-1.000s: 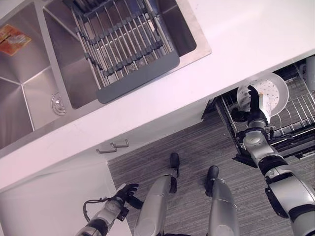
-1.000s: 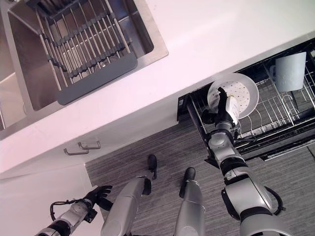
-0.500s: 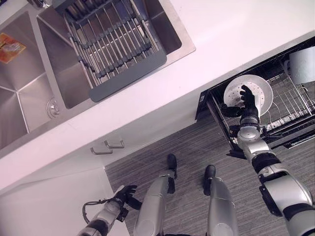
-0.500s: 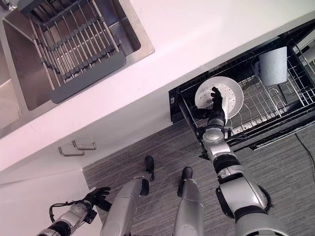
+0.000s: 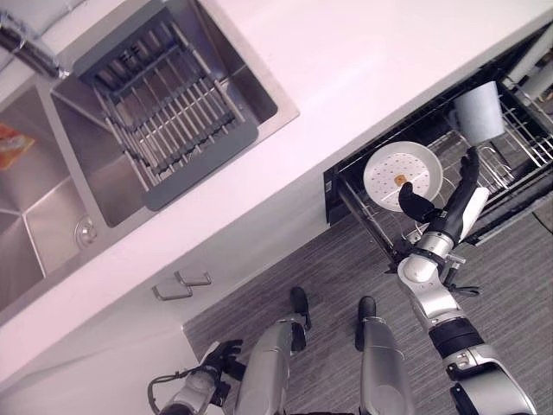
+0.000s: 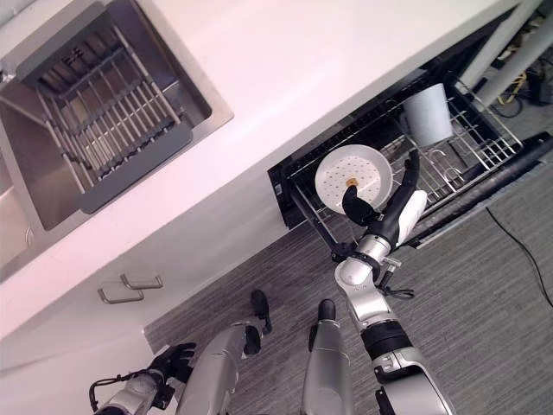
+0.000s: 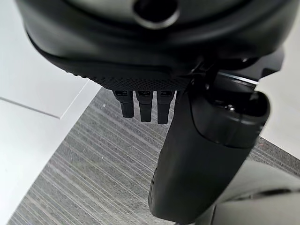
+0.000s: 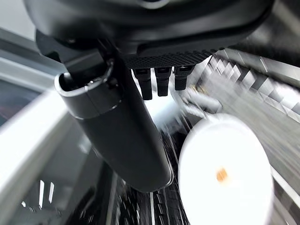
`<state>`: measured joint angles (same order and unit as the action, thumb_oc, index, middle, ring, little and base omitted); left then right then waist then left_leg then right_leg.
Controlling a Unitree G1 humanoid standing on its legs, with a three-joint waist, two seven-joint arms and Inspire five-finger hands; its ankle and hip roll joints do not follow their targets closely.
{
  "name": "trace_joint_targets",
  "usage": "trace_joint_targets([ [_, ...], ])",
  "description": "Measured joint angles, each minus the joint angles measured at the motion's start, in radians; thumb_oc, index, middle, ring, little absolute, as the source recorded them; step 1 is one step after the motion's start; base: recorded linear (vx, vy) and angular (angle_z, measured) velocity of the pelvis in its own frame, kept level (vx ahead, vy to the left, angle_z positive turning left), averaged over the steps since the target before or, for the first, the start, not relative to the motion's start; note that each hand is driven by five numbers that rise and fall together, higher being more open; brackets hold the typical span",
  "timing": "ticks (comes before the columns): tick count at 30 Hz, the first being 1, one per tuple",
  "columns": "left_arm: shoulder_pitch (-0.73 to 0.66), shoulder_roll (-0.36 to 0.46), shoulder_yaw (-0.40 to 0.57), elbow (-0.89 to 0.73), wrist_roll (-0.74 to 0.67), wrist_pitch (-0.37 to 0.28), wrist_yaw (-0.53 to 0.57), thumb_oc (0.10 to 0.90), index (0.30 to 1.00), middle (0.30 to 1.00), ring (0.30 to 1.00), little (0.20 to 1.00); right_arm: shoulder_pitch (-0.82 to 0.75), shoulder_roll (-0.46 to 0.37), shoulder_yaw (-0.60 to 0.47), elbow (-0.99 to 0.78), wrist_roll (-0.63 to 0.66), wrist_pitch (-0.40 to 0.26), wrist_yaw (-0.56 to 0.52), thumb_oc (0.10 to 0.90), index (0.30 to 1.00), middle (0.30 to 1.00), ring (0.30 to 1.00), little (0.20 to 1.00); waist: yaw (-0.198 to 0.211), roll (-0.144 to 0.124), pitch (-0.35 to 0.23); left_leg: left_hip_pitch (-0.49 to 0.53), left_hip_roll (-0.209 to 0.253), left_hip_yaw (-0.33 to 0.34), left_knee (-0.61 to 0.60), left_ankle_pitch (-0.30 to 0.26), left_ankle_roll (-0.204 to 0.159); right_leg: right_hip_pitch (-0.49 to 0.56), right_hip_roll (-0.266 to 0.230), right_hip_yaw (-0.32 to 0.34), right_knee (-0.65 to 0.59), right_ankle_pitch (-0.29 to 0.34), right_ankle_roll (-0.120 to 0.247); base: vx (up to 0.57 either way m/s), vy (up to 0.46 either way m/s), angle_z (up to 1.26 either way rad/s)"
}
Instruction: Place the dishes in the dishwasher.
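A white plate [image 5: 403, 175] with a small orange spot lies flat in the open dishwasher's wire rack [image 5: 517, 149]. My right hand [image 5: 445, 206] is just beside it on the floor side, open, fingers straight and pointing up into the rack, thumb near the plate's rim. In the right wrist view the plate [image 8: 225, 173] lies past my thumb [image 8: 117, 126] and nothing is between thumb and fingers [image 8: 159, 79]. A white cup [image 5: 479, 110] sits further back in the rack. My left hand [image 5: 220, 359] hangs low by the cabinet, fingers [image 7: 143, 103] relaxed, empty.
A white countertop [image 5: 363, 60] runs above the dishwasher. The steel sink holds a grey drying rack [image 5: 173, 112] and an orange packet [image 5: 13, 143]. A cabinet door with two handles [image 5: 181, 285] lies left of the dishwasher. Grey striped floor [image 5: 328, 268] is below.
The camera has shifted. My right hand has let go of the plate and drawn back from it; the plate stays lying flat in the rack. The left hand hangs as before.
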<state>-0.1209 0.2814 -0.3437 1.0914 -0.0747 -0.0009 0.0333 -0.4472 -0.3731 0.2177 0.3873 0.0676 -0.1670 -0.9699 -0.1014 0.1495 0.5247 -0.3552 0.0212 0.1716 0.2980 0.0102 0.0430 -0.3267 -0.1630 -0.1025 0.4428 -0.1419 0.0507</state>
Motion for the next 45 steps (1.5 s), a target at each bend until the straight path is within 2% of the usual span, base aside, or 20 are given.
trace_joint_targets([
  [4, 0.032, -0.026, 0.040, 0.014, 0.003, -0.007, 0.001, 0.800, 0.900, 0.900, 0.900, 0.900, 0.080, -0.022, -0.031, -0.055, -0.026, -0.002, -0.003, 0.800, 0.900, 0.900, 0.900, 0.900, -0.014, 0.001, 0.000, 0.046, 0.014, 0.017, -0.014, -0.004, -0.003, 0.046, 0.015, 0.013, -0.038, 0.018, 0.004, 0.04, -0.013, -0.17],
  [7, 0.058, -0.028, 0.044, 0.015, 0.003, -0.014, 0.000, 0.800, 0.900, 0.900, 0.900, 0.900, 0.127, -0.038, -0.054, -0.127, 0.026, -0.081, 0.030, 0.800, 0.900, 0.900, 0.900, 0.900, -0.036, 0.003, 0.001, 0.075, 0.020, 0.018, -0.042, 0.000, -0.007, 0.076, 0.020, 0.013, -0.072, 0.029, -0.001, 0.05, -0.045, -0.07],
  [8, 0.064, -0.029, 0.047, 0.015, 0.003, -0.020, 0.000, 0.800, 0.900, 0.900, 0.900, 0.900, 0.144, -0.035, -0.071, -0.174, 0.111, -0.138, 0.089, 0.800, 0.900, 0.900, 0.900, 0.900, -0.044, 0.001, -0.001, 0.080, 0.024, 0.022, -0.049, 0.003, -0.012, 0.080, 0.027, 0.015, -0.084, 0.036, -0.001, 0.03, -0.042, -0.11],
  [10, 0.073, -0.031, 0.074, 0.011, 0.003, -0.019, -0.001, 0.800, 0.900, 0.900, 0.900, 0.900, 0.243, -0.006, -0.115, -0.346, 0.447, -0.300, 0.364, 0.800, 0.900, 0.900, 0.900, 0.900, -0.060, 0.002, -0.002, 0.092, 0.037, 0.025, -0.053, 0.004, -0.019, 0.094, 0.039, 0.014, -0.105, 0.041, -0.003, 0.01, -0.033, -0.13],
  [12, 0.083, -0.030, 0.076, -0.003, 0.004, -0.014, 0.000, 0.800, 0.900, 0.900, 0.900, 0.900, 0.317, -0.014, -0.111, -0.482, 0.642, -0.366, 0.601, 0.800, 0.900, 0.900, 0.900, 0.900, -0.065, 0.002, -0.002, 0.097, 0.045, 0.032, -0.062, 0.005, -0.025, 0.094, 0.048, 0.021, -0.113, 0.043, -0.005, 0.06, -0.023, -0.15],
  [14, 0.091, -0.030, 0.088, -0.001, 0.006, -0.006, -0.004, 0.800, 0.900, 0.900, 0.900, 0.900, 0.349, -0.066, -0.127, -0.582, 0.669, -0.415, 0.712, 0.800, 0.900, 0.900, 0.900, 0.900, -0.086, 0.002, -0.002, 0.117, 0.048, 0.039, -0.076, 0.005, -0.029, 0.111, 0.051, 0.022, -0.123, 0.042, -0.005, 0.10, -0.012, -0.06],
  [17, 0.112, -0.037, 0.114, 0.001, 0.004, -0.016, -0.005, 0.800, 0.900, 0.900, 0.900, 0.900, 0.379, -0.115, -0.232, -0.628, 0.599, -0.464, 0.705, 0.800, 0.900, 0.900, 0.900, 0.900, -0.089, 0.003, -0.002, 0.158, 0.047, 0.041, -0.096, 0.002, -0.033, 0.154, 0.053, 0.023, -0.150, 0.040, -0.008, 0.08, -0.005, -0.02],
  [19, 0.117, -0.041, 0.116, 0.015, 0.005, -0.036, -0.008, 0.800, 0.900, 0.900, 0.900, 0.900, 0.391, -0.112, -0.329, -0.613, 0.541, -0.521, 0.644, 0.800, 0.900, 0.900, 0.900, 0.900, -0.093, 0.006, -0.004, 0.172, 0.048, 0.043, -0.098, -0.008, -0.038, 0.169, 0.055, 0.028, -0.162, 0.038, -0.007, 0.06, -0.013, -0.04],
  [20, 0.124, -0.054, 0.134, 0.020, 0.004, -0.045, -0.010, 0.800, 0.900, 0.900, 0.900, 0.900, 0.397, -0.106, -0.417, -0.600, 0.521, -0.563, 0.565, 0.800, 0.900, 0.900, 0.900, 0.900, -0.098, 0.011, -0.008, 0.174, 0.047, 0.048, -0.098, -0.012, -0.038, 0.173, 0.054, 0.030, -0.168, 0.038, -0.006, 0.06, -0.022, -0.06],
  [22, 0.136, -0.058, 0.147, 0.020, 0.004, -0.047, -0.013, 0.800, 0.900, 0.900, 0.900, 0.900, 0.403, -0.094, -0.470, -0.560, 0.526, -0.597, 0.498, 0.800, 0.900, 0.900, 0.900, 0.900, -0.119, 0.011, -0.008, 0.174, 0.047, 0.049, -0.098, -0.011, -0.034, 0.175, 0.055, 0.033, -0.172, 0.042, 0.002, 0.06, -0.025, -0.07],
  [24, 0.138, -0.060, 0.150, 0.036, 0.003, -0.048, -0.022, 0.800, 0.900, 0.900, 0.900, 0.900, 0.405, -0.059, -0.533, -0.421, 0.567, -0.637, 0.420, 0.800, 0.900, 0.900, 0.900, 0.900, -0.143, 0.013, -0.009, 0.185, 0.049, 0.051, -0.098, -0.014, -0.036, 0.193, 0.057, 0.034, -0.182, 0.044, 0.004, 0.08, -0.029, -0.03],
  [27, 0.136, -0.061, 0.145, 0.040, 0.003, -0.043, -0.026, 0.800, 0.900, 0.900, 0.900, 0.900, 0.423, -0.038, -0.586, -0.241, 0.729, -0.620, 0.398, 0.800, 0.900, 0.900, 0.900, 0.900, -0.150, 0.029, -0.020, 0.203, 0.049, 0.054, -0.110, -0.016, -0.037, 0.214, 0.061, 0.032, -0.200, 0.047, 0.006, 0.09, -0.056, -0.03],
  [28, 0.136, -0.061, 0.141, 0.039, 0.003, -0.043, -0.027, 0.800, 0.900, 0.900, 0.900, 0.900, 0.425, -0.038, -0.600, -0.180, 0.802, -0.593, 0.403, 0.800, 0.900, 0.900, 0.900, 0.900, -0.150, 0.032, -0.023, 0.216, 0.049, 0.052, -0.112, -0.017, -0.039, 0.230, 0.061, 0.029, -0.207, 0.047, 0.005, 0.09, -0.122, 0.02],
  [29, 0.137, -0.062, 0.132, 0.041, 0.003, -0.043, -0.033, 0.800, 0.900, 0.900, 0.900, 0.900, 0.435, -0.033, -0.607, -0.125, 0.892, -0.560, 0.406, 0.800, 0.900, 0.900, 0.900, 0.900, -0.149, 0.050, -0.041, 0.217, 0.050, 0.047, -0.114, -0.019, -0.041, 0.235, 0.063, 0.025, -0.215, 0.047, 0.005, 0.07, -0.113, 0.07],
  [32, 0.129, -0.061, 0.101, 0.059, 0.001, -0.043, -0.039, 0.800, 0.900, 0.900, 0.900, 0.900, 0.405, -0.033, -0.606, 0.023, 0.949, -0.534, 0.445, 0.800, 0.900, 0.900, 0.900, 0.900, -0.142, 0.059, -0.062, 0.219, 0.052, 0.039, -0.109, -0.019, -0.041, 0.245, 0.065, 0.014, -0.217, 0.049, 0.003, 0.04, -0.071, 0.10],
  [37, 0.128, -0.062, 0.091, 0.062, 0.000, -0.035, -0.043, 0.800, 0.900, 0.900, 0.900, 0.900, 0.389, -0.030, -0.559, 0.061, 0.984, -0.473, 0.512, 0.800, 0.900, 0.900, 0.900, 0.900, -0.133, 0.064, -0.070, 0.218, 0.050, 0.022, -0.107, -0.017, -0.043, 0.246, 0.063, 0.000, -0.205, 0.046, -0.002, 0.04, -0.036, 0.09],
  [39, 0.128, -0.062, 0.091, 0.066, 0.001, -0.024, -0.044, 0.800, 0.900, 0.900, 0.900, 0.900, 0.379, -0.034, -0.543, 0.100, 0.986, -0.437, 0.548, 0.800, 0.900, 0.900, 0.900, 0.900, -0.112, 0.061, -0.074, 0.218, 0.048, 0.015, -0.105, -0.014, -0.045, 0.246, 0.062, -0.006, -0.195, 0.040, -0.009, 0.05, -0.050, 0.12],
  [41, 0.130, -0.062, 0.090, 0.083, 0.002, -0.019, -0.045, 0.800, 0.900, 0.900, 0.900, 0.900, 0.352, -0.036, -0.523, 0.167, 1.001, -0.384, 0.584, 0.800, 0.900, 0.900, 0.900, 0.900, -0.103, 0.050, -0.084, 0.217, 0.045, 0.006, -0.105, -0.008, -0.045, 0.247, 0.060, -0.016, -0.187, 0.038, -0.011, 0.04, -0.034, 0.13],
  [44, 0.137, -0.061, 0.062, 0.102, 0.003, -0.005, -0.047, 0.800, 0.900, 0.900, 0.900, 0.900, 0.273, -0.039, -0.435, 0.395, 1.013, -0.253, 0.684, 0.800, 0.900, 0.900, 0.900, 0.900, -0.051, 0.026, -0.110, 0.216, 0.045, -0.012, -0.094, -0.007, -0.045, 0.247, 0.055, -0.030, -0.163, 0.027, -0.016, 0.05, -0.023, 0.17],
  [45, 0.138, -0.062, 0.061, 0.103, 0.004, -0.003, -0.048, 0.800, 0.900, 0.900, 0.900, 0.900, 0.263, -0.037, -0.422, 0.406, 1.013, -0.234, 0.692, 0.800, 0.900, 0.900, 0.900, 0.900, -0.039, 0.028, -0.112, 0.215, 0.044, -0.013, -0.093, -0.006, -0.044, 0.247, 0.053, -0.032, -0.160, 0.027, -0.015, 0.01, -0.001, 0.07],
])
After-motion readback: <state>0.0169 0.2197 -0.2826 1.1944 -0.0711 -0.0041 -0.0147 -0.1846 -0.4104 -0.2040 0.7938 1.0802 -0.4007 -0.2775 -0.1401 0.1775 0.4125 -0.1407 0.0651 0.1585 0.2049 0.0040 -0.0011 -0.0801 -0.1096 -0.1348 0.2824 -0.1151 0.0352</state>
